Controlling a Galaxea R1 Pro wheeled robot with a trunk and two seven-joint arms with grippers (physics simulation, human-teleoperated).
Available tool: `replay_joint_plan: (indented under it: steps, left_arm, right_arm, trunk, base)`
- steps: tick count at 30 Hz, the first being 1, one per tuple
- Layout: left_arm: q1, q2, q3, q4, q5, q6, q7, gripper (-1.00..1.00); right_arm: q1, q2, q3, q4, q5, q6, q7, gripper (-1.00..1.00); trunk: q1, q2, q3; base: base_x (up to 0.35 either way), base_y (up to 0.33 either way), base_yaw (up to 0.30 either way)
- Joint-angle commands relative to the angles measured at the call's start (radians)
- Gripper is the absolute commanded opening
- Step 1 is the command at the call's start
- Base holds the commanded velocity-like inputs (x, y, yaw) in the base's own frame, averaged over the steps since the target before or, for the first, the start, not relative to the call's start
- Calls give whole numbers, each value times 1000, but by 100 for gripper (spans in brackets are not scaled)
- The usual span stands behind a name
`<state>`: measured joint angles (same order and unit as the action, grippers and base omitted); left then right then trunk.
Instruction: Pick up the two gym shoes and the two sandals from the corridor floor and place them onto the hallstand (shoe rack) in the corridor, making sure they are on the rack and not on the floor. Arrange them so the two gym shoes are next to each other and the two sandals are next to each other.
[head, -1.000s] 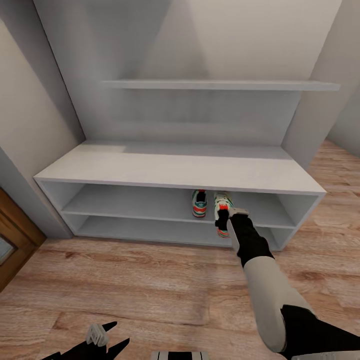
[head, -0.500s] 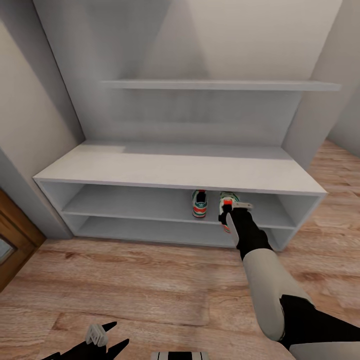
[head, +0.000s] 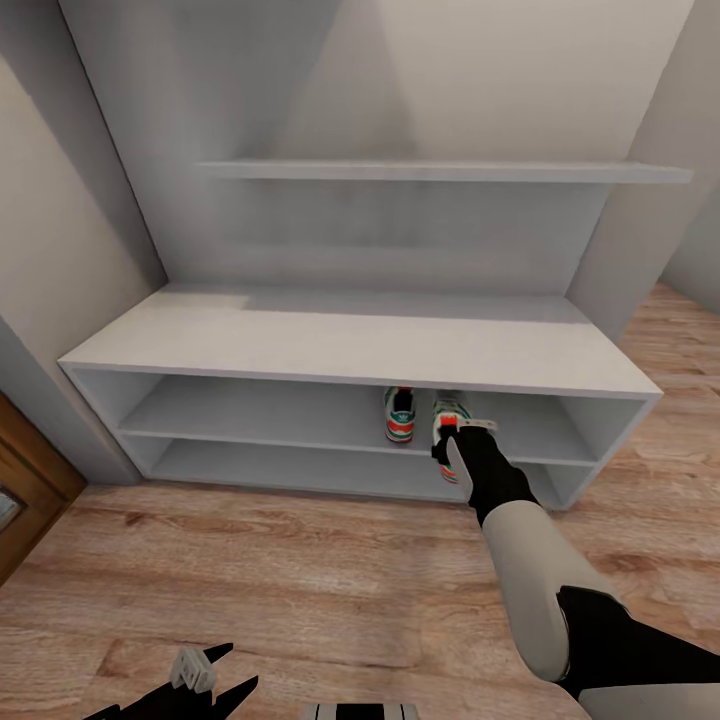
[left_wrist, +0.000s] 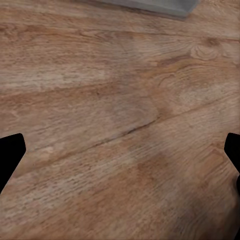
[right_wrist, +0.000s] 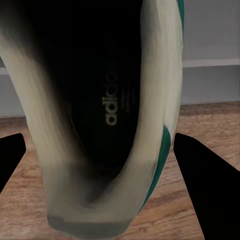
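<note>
The head camera looks forward and steeply down from above onto the hallstand (head: 350, 345) and the corridor floor (head: 300, 580) before it, from well back, with both arms entering from the near edge. The left wrist camera faces straight down, close over bare floor planks (left_wrist: 120, 130), the two black fingertips (left_wrist: 11, 150) set wide at the frame's sides. The right wrist camera sits very near, looking along its fingers (right_wrist: 205, 175) into the opening of a gym shoe (right_wrist: 110, 115) between the jaws. Head and right wrist views share that shoe (head: 447, 430) and the shelf front; head and left wrist views share the floor.
</note>
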<state>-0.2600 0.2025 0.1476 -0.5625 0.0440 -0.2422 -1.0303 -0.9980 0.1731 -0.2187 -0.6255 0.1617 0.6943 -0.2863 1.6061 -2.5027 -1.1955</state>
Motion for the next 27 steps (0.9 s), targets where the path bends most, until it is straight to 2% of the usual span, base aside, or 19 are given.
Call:
replay_joint_plan:
  steps: [1, 9, 15, 27]
  left_arm:
    - [-1, 0, 1, 1, 1, -5, -4, 100]
    - [0, 0, 1, 1, 1, -5, -4, 100]
    - [-1, 0, 1, 1, 2, -5, -4, 100]
    - [0, 0, 2, 1, 3, -5, -4, 100]
  right_arm:
    - [-1, 1, -5, -1, 10, 5, 4, -100]
    - [-1, 1, -4, -1, 11, 4, 4, -100]
    - [-1, 1, -4, 0, 11, 4, 5, -100]
    - [-1, 1, -4, 1, 11, 4, 7, -100]
  trunk:
    - [0, 0, -1]
    - [0, 0, -1]
    - [0, 0, -1]
    - [0, 0, -1]
  base:
    - [3, 0, 0]
    - [1, 0, 0]
    - [154, 0, 0]
    - [53, 0, 0]
